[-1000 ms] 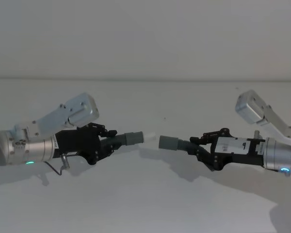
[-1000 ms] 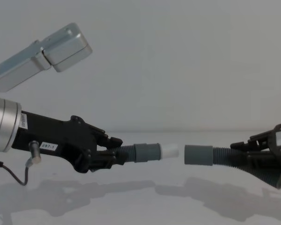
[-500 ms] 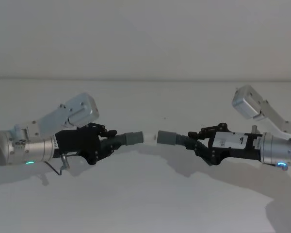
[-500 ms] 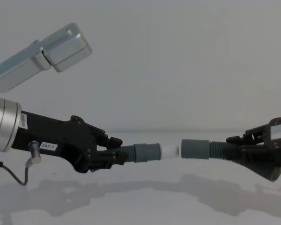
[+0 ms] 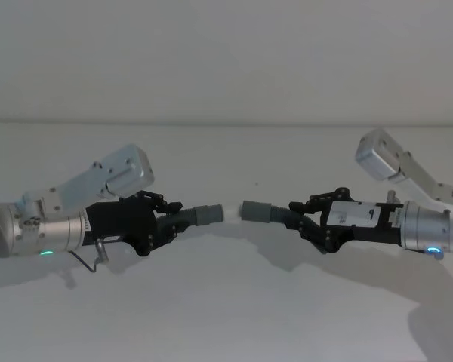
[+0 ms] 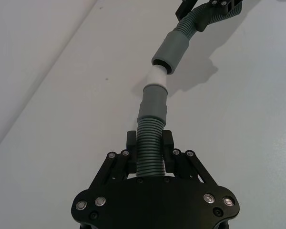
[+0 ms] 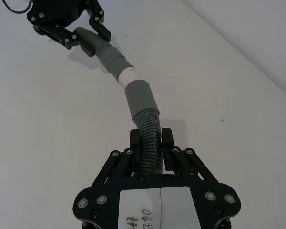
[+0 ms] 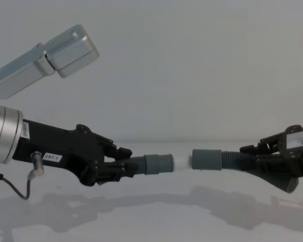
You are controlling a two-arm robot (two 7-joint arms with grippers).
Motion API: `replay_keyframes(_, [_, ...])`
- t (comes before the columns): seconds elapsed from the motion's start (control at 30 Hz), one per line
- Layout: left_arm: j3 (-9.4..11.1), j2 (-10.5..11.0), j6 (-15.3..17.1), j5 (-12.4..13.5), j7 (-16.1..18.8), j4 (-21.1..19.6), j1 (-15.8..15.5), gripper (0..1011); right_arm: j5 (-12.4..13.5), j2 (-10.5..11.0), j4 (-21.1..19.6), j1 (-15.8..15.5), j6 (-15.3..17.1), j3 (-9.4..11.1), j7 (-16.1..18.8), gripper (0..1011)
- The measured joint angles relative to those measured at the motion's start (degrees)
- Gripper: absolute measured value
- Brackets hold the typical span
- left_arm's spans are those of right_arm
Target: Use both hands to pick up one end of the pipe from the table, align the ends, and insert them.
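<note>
My left gripper (image 5: 174, 219) is shut on the ribbed part of one pipe piece, held above the white table (image 5: 226, 302). That piece's grey cuff (image 8: 159, 164) carries a white stub (image 8: 182, 162) pointing right. My right gripper (image 5: 299, 219) is shut on the ribbed part of the other piece, whose plain socket cuff (image 8: 207, 160) faces left. The stub's tip sits at the socket's mouth, with most of the stub showing. In the left wrist view the stub (image 6: 158, 76) meets the socket (image 6: 170, 47) at a slight angle. In the right wrist view the socket (image 7: 140, 100) touches the stub (image 7: 128, 75).
The table's far edge (image 5: 226, 123) runs across the back against a plain wall. Both arms' silver links (image 5: 121, 172) (image 5: 385, 158) rise behind the grippers. Shadows of both pieces fall on the table below them.
My right gripper has moved left with its piece, closing the gap until the socket reaches the white stub. The left arm has stayed still.
</note>
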Motion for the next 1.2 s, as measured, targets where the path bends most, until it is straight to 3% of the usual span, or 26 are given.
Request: replay_keyframes(1.2, [0.00,0.00,0.00,0.00,0.00,0.00,0.00,302,0.24,0.24,1.18,1.90,1.14,-2.12,-1.09,259])
